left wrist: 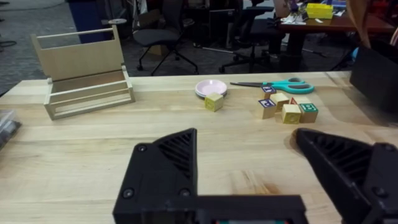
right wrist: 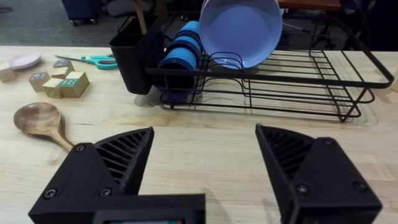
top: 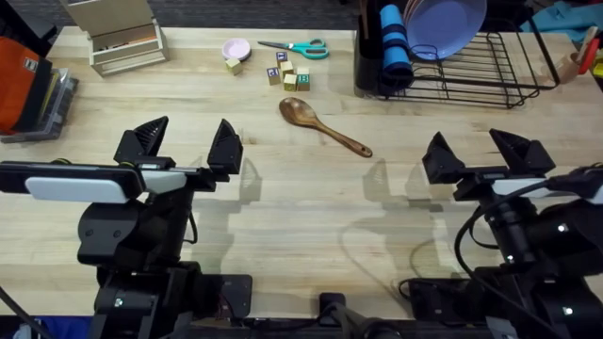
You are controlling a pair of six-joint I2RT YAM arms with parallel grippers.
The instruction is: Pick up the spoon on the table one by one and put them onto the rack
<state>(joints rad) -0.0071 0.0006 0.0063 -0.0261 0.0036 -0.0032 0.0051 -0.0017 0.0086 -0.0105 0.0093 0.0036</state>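
A dark brown wooden spoon lies flat on the table near the middle, bowl toward the far left, handle toward the near right; its bowl also appears in the right wrist view. The black wire rack stands at the far right with a black utensil holder at its left end, carrying a blue cup and a lavender plate. My left gripper hovers open at the left, nothing between its fingers. My right gripper is open at the right, just short of the rack.
Teal-handled scissors, a pink dish and several small blocks lie at the far middle. A beige box-like stand sits far left, beside an orange and black pile at the left edge.
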